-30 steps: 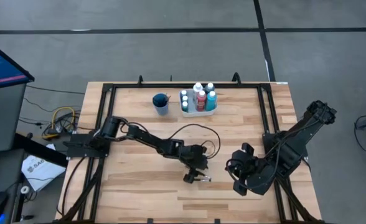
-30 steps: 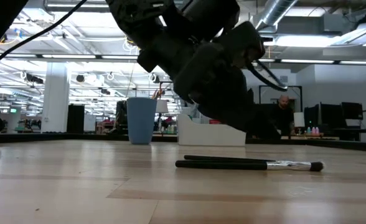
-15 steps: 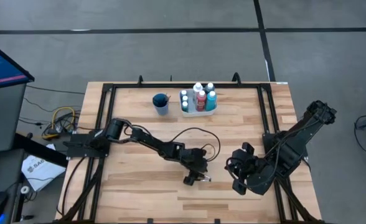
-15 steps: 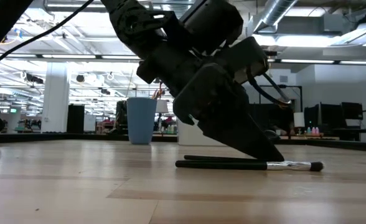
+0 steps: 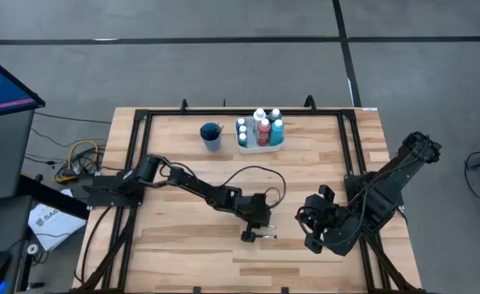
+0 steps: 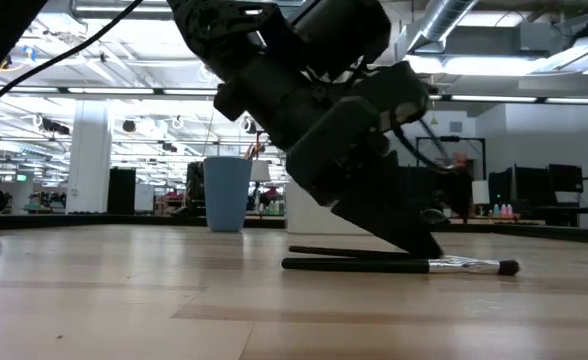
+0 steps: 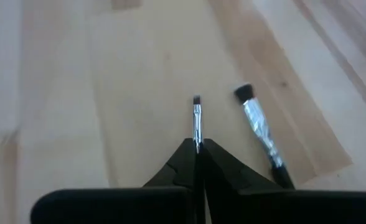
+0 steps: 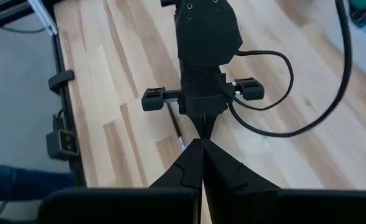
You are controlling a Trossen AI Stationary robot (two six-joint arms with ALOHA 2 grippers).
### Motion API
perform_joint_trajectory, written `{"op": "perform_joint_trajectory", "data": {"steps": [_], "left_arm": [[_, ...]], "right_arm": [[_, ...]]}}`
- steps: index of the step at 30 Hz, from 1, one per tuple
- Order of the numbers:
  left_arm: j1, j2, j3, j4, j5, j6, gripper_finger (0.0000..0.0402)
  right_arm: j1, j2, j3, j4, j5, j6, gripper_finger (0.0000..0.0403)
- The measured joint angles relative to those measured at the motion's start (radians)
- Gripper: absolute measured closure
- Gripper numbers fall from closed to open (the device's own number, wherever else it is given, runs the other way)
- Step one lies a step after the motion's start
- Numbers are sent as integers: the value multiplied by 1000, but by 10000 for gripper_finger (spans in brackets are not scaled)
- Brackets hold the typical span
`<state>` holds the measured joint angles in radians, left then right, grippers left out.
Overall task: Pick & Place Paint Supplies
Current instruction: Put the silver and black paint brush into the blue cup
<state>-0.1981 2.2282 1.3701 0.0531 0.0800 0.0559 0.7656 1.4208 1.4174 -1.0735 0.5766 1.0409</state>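
Thin paintbrush (image 7: pixel 197 121) pinched between the closed fingertips of the left gripper (image 5: pixel 259 231), low over the worktop (image 5: pixel 175 253) near the middle of its front half; bristle end poking out past the fingers, handle hidden beneath them. Second, thicker paintbrush (image 6: pixel 399 265) lying flat just beside, silver ferrule and dark tuft clear in the left wrist view. Cannot tell from the level view whether the gripped brush has left the wood. Right gripper (image 8: pixel 202 144) shut on nothing, parked toward the front right corner, aimed at the left arm.

Paint bottles (image 5: pixel 262 129) standing in the white tray (image 5: pixel 256 146) at the back edge, blue cup (image 5: pixel 211 136) just beside it.

Judged step: lift and carry. Best done by rising straight up first, slowly, checking that the slim handle sits firm and does not swivel in the pinch. Worth keeping clear of the neighbouring brush to avoid rolling it. Likely destination the cup, so bringing the brush upright before lowering.
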Motion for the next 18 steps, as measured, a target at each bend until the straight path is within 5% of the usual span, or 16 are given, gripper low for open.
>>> {"op": "perform_joint_trajectory", "data": {"steps": [9,18], "left_arm": [[76,-215,-70,30,-18,-98,400],[273,-599,-527,525,-99,-277,401]], "right_arm": [[29,0,0,-5,107,34,403],[34,0,1,0,166,68,403]]}}
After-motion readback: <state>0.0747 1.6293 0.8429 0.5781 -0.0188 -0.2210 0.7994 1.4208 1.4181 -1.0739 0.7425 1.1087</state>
